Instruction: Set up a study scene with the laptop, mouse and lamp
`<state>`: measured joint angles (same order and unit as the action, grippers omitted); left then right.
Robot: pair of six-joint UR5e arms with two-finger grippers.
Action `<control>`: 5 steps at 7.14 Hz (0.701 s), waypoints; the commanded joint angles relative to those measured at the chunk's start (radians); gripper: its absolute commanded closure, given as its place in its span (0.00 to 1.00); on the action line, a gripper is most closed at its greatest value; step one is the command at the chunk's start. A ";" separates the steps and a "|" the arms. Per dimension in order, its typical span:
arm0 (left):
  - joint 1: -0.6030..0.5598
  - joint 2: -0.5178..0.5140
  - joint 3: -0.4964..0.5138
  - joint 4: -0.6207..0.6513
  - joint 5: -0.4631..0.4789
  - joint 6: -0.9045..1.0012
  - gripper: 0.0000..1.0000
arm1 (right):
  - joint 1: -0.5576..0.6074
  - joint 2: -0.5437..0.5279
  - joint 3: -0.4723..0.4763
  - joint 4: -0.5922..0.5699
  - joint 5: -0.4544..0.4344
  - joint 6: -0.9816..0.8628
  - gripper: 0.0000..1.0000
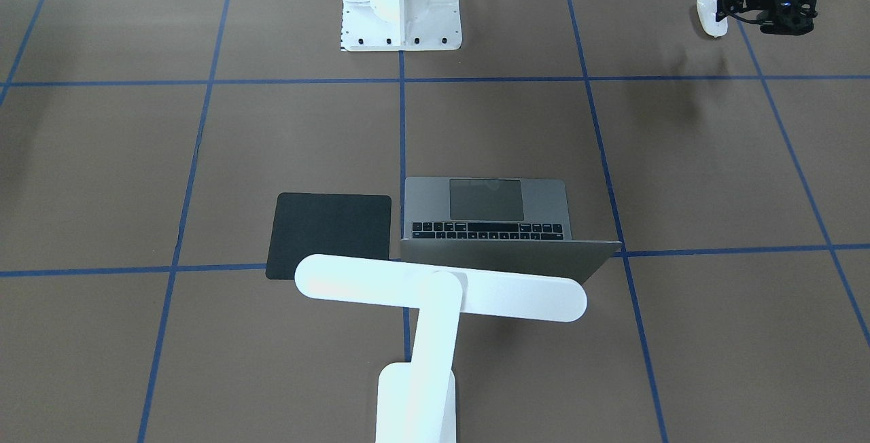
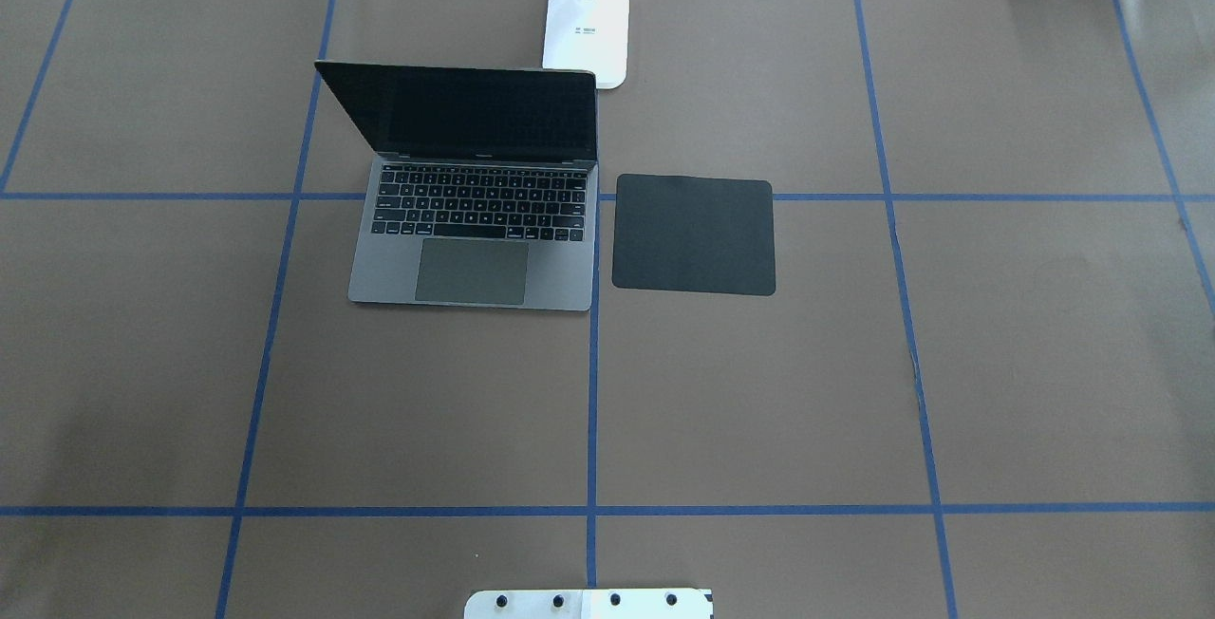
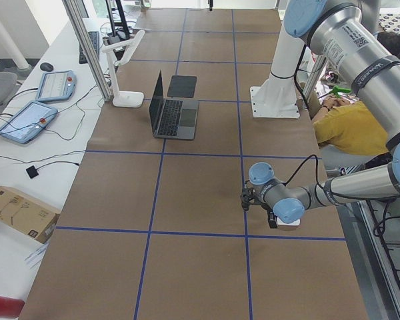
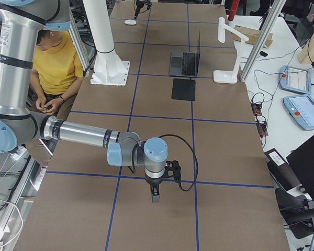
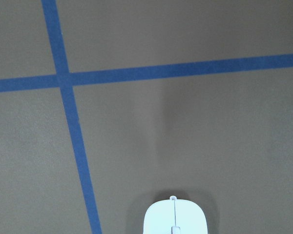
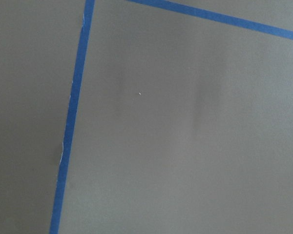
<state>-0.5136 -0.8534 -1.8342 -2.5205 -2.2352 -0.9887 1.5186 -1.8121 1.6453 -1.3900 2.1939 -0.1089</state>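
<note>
The grey laptop (image 1: 486,212) stands open mid-table, also in the overhead view (image 2: 470,220). The white T-shaped lamp (image 1: 435,293) stands behind it, its bar head over the lid; its base (image 2: 587,30) shows overhead. My left gripper (image 1: 722,11) is at the table's far left, near the robot's side, open above the white mouse (image 1: 710,18), low over the table. The mouse shows partly at the bottom of the left wrist view (image 5: 175,219). My right gripper (image 4: 156,197) points down over bare table at the right end; it is open.
A flat black square pad (image 2: 693,234) lies just right of the laptop. The robot's white bolted pedestal (image 1: 401,1) stands at the near-middle edge. A person in yellow (image 4: 57,63) sits behind the robot. Blue tape lines grid the brown table.
</note>
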 commanded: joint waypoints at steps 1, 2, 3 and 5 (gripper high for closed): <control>0.055 0.000 0.003 -0.001 0.002 -0.031 0.02 | 0.000 -0.006 0.007 0.000 0.000 0.000 0.00; 0.073 0.000 0.012 -0.001 0.002 -0.037 0.02 | 0.000 -0.004 0.007 0.000 -0.003 0.000 0.00; 0.096 -0.003 0.016 -0.001 0.002 -0.047 0.01 | 0.000 -0.001 0.007 0.000 -0.006 0.000 0.00; 0.151 -0.025 0.027 -0.001 0.000 -0.085 0.01 | 0.000 -0.004 0.008 0.000 -0.005 0.000 0.00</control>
<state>-0.3952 -0.8621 -1.8137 -2.5219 -2.2338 -1.0485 1.5187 -1.8155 1.6530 -1.3898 2.1896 -0.1089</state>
